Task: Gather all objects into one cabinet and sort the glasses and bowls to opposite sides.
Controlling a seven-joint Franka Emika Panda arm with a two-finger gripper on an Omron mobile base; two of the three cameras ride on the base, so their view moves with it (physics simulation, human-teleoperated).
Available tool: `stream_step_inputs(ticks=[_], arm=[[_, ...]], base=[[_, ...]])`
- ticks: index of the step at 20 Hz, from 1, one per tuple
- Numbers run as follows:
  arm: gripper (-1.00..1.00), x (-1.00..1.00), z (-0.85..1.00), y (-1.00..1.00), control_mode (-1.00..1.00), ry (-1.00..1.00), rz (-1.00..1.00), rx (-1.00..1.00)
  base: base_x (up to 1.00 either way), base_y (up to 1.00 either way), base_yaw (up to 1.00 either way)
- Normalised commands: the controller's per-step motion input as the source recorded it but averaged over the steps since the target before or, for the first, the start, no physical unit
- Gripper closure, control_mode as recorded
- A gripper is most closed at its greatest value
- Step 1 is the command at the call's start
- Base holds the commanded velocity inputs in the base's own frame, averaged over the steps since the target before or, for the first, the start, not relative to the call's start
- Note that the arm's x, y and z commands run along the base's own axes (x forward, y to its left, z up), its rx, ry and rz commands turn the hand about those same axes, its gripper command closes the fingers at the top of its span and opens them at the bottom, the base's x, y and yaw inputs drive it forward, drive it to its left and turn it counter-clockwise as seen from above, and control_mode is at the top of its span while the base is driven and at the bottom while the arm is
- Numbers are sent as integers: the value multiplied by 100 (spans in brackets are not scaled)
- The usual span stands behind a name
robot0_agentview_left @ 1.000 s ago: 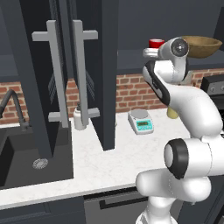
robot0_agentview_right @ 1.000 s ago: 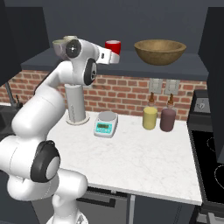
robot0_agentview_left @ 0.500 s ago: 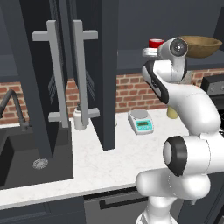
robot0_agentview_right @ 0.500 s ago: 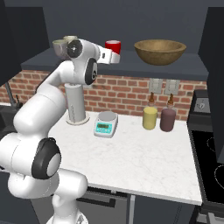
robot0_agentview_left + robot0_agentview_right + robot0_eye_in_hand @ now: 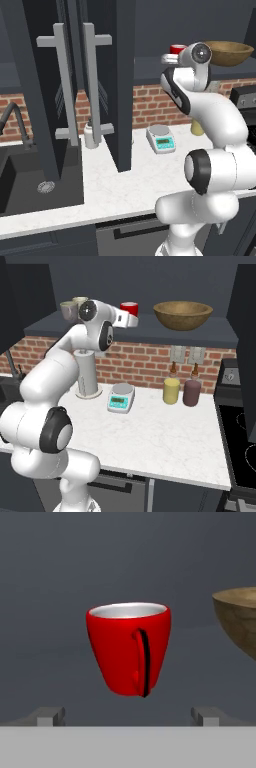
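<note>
A glossy red mug stands upright on the dark shelf of the cabinet, its handle turned toward the hand. My gripper is open just in front of it, with the mug beyond the fingertips and untouched. From the base the red mug sits right behind my gripper. The wide wooden bowl rests to the mug's right on the same shelf. At the shelf's left end stand the beige mug and the small pale mug, partly hidden by the arm.
Tall open cabinet doors with long silver handles hang left of the arm. On the counter below are a paper-towel holder, a scale, a yellow jar and a brownish jar. A sink lies far left.
</note>
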Motion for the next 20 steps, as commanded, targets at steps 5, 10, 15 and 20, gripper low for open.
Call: stream_step_inputs(ticks=[5,10,15,20], arm=[[-100,24,0,-3,-100,0,0,0],[-100,19,0,-6,-100,0,0,0],[-100,3,0,0,-100,0,0,0],[-100,1,0,-4,-100,0,0,0]], base=[[0,0,0],[0,0,0],[0,0,0],[0,0,0]])
